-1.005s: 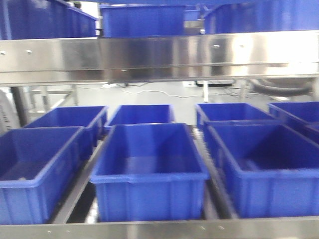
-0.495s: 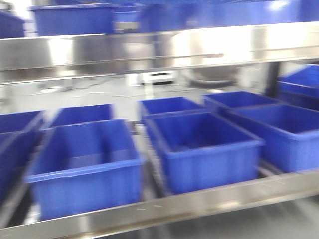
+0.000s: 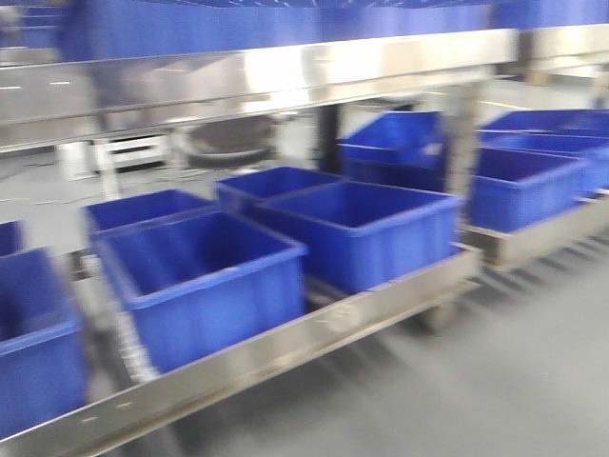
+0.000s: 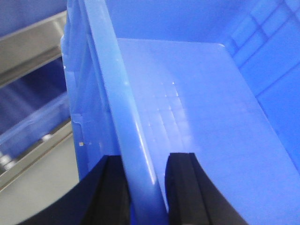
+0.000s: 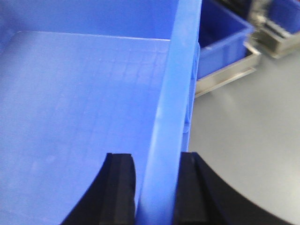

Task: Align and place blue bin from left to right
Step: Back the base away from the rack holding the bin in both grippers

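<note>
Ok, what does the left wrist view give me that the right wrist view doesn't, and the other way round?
Left wrist only: the left gripper straddling one side wall of the blue bin. Right wrist only: the right gripper straddling the opposite wall. Both: the blue bin's empty gridded inside, other bins on a steel frame further off, and grey floor beyond the wall.

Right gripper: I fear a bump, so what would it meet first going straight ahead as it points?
The blue bin: its side wall sits between the fingers of the right gripper, so it would probably just ride further onto that wall.
</note>
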Controlling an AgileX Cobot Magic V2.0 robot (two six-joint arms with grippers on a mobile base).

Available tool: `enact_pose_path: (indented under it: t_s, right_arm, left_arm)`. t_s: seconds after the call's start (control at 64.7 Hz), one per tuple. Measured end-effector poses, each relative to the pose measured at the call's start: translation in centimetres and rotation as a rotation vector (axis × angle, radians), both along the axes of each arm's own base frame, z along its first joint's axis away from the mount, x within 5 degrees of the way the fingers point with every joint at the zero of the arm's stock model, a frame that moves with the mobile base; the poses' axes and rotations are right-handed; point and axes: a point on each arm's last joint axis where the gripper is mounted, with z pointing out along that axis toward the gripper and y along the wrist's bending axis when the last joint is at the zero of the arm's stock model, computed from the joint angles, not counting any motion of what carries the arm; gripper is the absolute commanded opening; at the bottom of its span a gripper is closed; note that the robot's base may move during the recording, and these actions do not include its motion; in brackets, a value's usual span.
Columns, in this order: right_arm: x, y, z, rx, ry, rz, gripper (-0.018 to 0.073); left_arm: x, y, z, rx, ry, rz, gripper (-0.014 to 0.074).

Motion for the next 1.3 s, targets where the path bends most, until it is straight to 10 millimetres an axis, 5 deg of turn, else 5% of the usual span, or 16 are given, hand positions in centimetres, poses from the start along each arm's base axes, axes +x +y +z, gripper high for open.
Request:
enact_pose_path:
  t_s: [1.299]
  right_arm:
    - [0.02,-0.03,0.0,-0.003,-0.002,-0.002,-0.0153]
  left_arm:
    - [0.0,0.0,0.0,-0.001,0.001,0.001,-0.0111]
